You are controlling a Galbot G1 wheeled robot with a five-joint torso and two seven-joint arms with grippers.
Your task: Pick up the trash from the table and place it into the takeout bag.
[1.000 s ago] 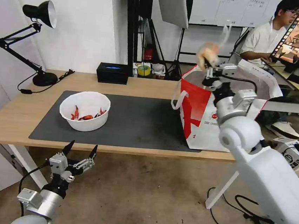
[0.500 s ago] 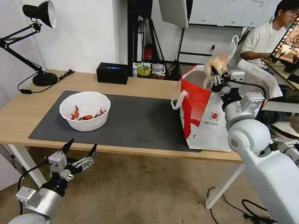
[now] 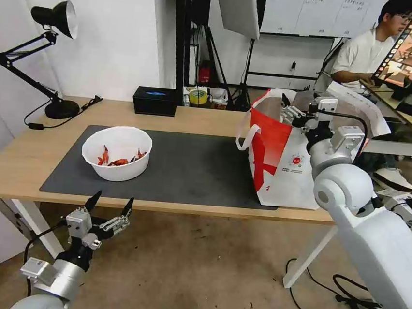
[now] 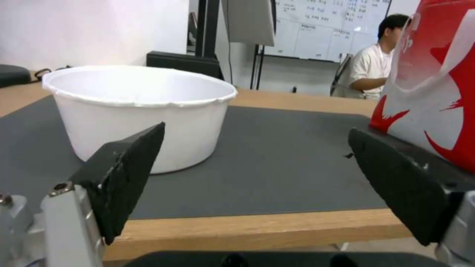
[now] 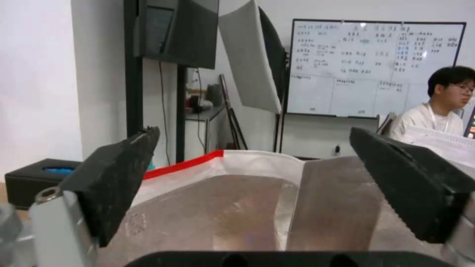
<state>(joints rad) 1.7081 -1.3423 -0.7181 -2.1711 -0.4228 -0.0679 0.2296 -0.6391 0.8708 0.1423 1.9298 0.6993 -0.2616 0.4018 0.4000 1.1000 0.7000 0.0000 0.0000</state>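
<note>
Gone from the right gripper [image 3: 293, 109] is the piece of trash it held a moment ago; in the head view it hangs spread and empty over the takeout bag [image 3: 283, 157] on the table [image 3: 10, 165], while the left gripper [image 3: 109, 207] waits, parted, below the table's front edge near the white bowl [image 3: 117, 152]. From the left wrist, the bowl sits on the grey mat [image 4: 277, 155] beside the bag. From the right wrist, wide-apart fingers [image 5: 114, 178] frame the bag's foil lining [image 5: 247, 215].

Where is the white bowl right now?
The bowl sits on the left part of the dark mat, across from the bag.
</note>
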